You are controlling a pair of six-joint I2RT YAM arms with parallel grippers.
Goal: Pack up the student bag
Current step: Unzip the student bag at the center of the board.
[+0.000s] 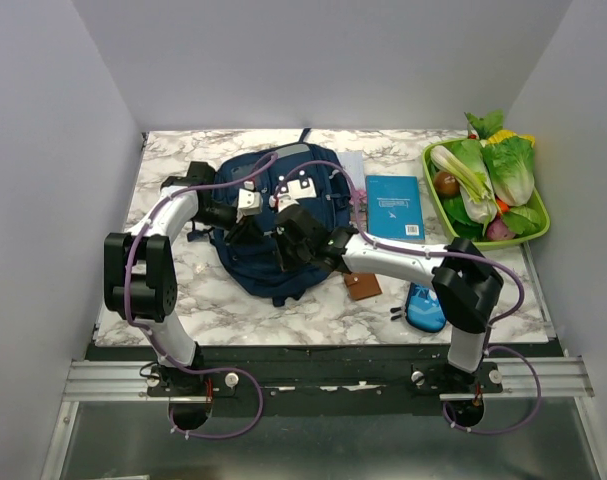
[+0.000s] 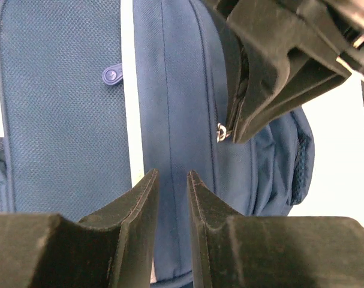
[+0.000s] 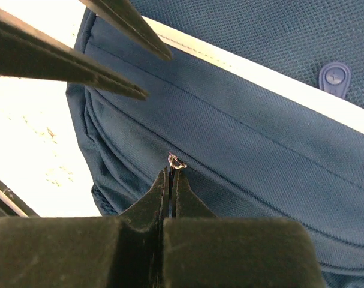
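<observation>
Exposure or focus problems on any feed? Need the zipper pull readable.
Top external: even light, sharp, no hard shadows. Left wrist: clipped to white at the right edge; left gripper dark and soft, student bag weave crisp. Right wrist: table clipped at left, right gripper near-black, zipper pull sharp and readable.

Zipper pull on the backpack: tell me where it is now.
The zipper pull is pinched at the tips of the right claw, low centre of the right wrist view, on the navy backpack below its white stripe.
</observation>
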